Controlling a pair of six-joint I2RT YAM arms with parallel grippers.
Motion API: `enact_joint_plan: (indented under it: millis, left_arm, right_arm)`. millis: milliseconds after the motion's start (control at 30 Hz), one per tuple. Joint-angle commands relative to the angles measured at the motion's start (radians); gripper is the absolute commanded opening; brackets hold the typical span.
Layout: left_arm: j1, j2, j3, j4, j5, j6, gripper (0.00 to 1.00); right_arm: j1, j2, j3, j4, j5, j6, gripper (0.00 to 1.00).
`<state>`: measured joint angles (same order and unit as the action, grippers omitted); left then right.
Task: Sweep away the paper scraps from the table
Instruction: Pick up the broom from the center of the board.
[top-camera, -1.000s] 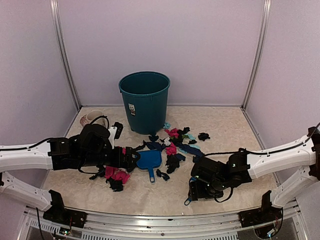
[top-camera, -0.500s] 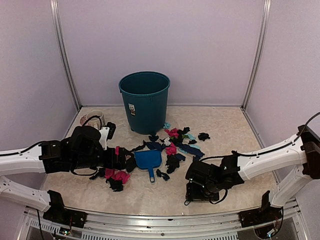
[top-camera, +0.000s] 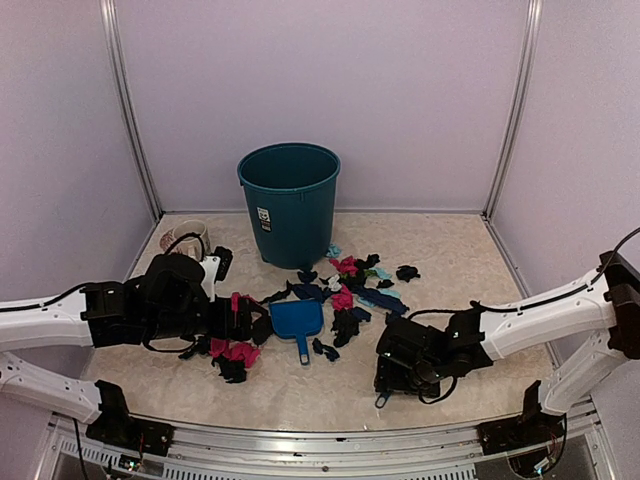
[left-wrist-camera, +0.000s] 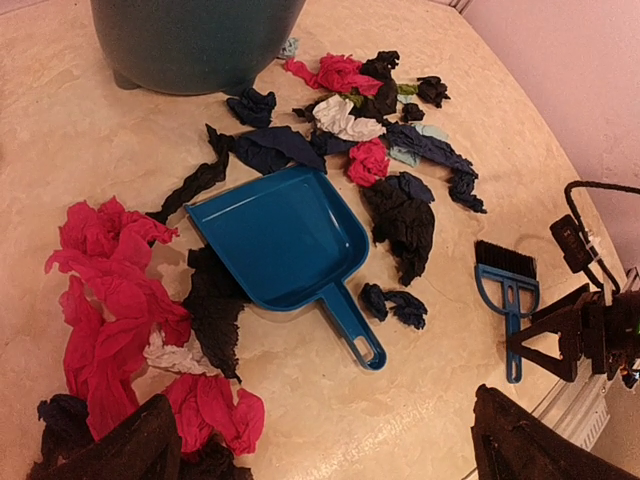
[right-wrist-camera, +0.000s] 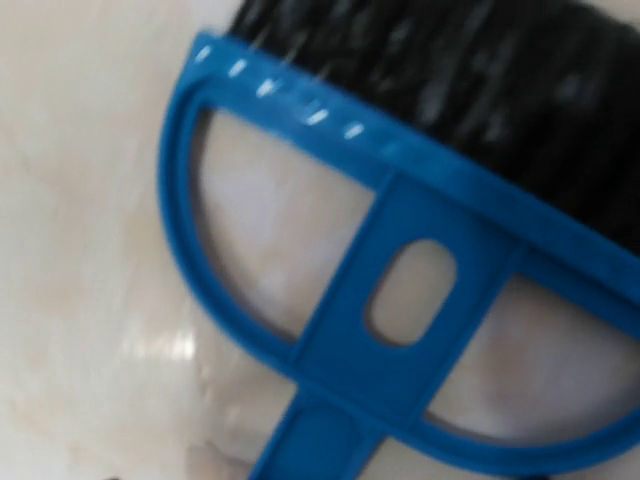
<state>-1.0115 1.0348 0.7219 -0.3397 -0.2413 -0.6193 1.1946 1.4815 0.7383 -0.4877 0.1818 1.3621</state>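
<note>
Paper scraps in pink, black, dark blue and teal lie strewn over the middle of the table (top-camera: 300, 390), from the bin's foot (top-camera: 345, 285) to a pink and black heap (top-camera: 232, 355) by my left gripper (top-camera: 255, 320). In the left wrist view the scraps (left-wrist-camera: 110, 300) flank a blue dustpan (left-wrist-camera: 280, 240). The left gripper (left-wrist-camera: 325, 455) is open and empty, just short of the dustpan's handle. My right gripper (top-camera: 392, 380) is low over the blue brush (left-wrist-camera: 508, 290), which lies flat. The brush (right-wrist-camera: 400, 290) fills the right wrist view, with no fingers showing. The jaws stand wide about the handle.
A teal bin (top-camera: 289, 203) stands at the back centre. A pale round cup (top-camera: 186, 237) sits at the back left. Lilac walls close the table on three sides and a metal rail (top-camera: 320, 440) runs along the front.
My left arm has drawn back a little to the left, away from the dustpan. The right gripper has shifted slightly over the brush, whose handle tip has swung a bit to the right.
</note>
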Motion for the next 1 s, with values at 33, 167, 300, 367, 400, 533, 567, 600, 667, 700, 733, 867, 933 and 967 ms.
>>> enact_joint_plan:
  millis: [33,167,300,367,400,533,567,600,667,700,733,867,933,967]
  left_arm:
    - [-0.007,0.027,0.021,-0.008,-0.01,0.024,0.99]
    - [-0.007,0.037,0.031,-0.007,-0.006,0.025,0.99]
    - [-0.007,0.04,0.031,-0.001,-0.007,0.026,0.99]
    - [-0.007,0.045,0.031,0.005,-0.007,0.025,0.99]
    - [-0.007,0.046,0.033,0.007,-0.006,0.024,0.99]
    - [-0.007,0.052,0.031,0.02,0.0,0.021,0.99]
    - [-0.007,0.053,0.03,0.021,0.001,0.021,0.99]
    - [-0.007,0.053,0.029,0.022,0.001,0.021,0.99]
    - [-0.007,0.057,0.027,0.027,0.002,0.02,0.99]
    - [-0.007,0.061,0.026,0.029,0.005,0.022,0.99]
    - [-0.007,0.064,0.025,0.034,0.01,0.024,0.99]
    - [-0.006,0.076,0.026,0.052,0.03,0.027,0.99]
    - [-0.007,0.077,0.025,0.052,0.031,0.027,0.99]
    - [-0.007,0.076,0.024,0.051,0.031,0.028,0.99]
  right_arm:
    - [-0.073,0.052,-0.026,-0.041,0.085,-0.061,0.83]
    - [-0.135,0.063,-0.014,-0.005,0.1,-0.2,0.83]
    - [-0.187,0.077,-0.002,0.001,0.108,-0.33,0.83]
    - [-0.195,0.085,0.016,-0.011,0.121,-0.379,0.82]
    - [-0.195,0.087,0.028,-0.027,0.129,-0.394,0.82]
    - [-0.184,0.042,0.025,-0.005,0.083,-0.441,0.8]
    - [-0.171,0.024,0.02,0.001,0.072,-0.441,0.79]
    - [-0.151,0.012,0.019,-0.003,0.072,-0.434,0.79]
    - [-0.117,0.009,0.032,-0.033,0.076,-0.398,0.79]
    - [-0.1,0.016,0.041,-0.052,0.08,-0.377,0.79]
    - [-0.084,0.026,0.049,-0.074,0.086,-0.351,0.79]
    - [-0.039,0.078,0.078,-0.148,0.113,-0.263,0.78]
    - [-0.028,0.094,0.083,-0.18,0.13,-0.224,0.78]
    - [-0.025,0.096,0.078,-0.187,0.136,-0.213,0.78]
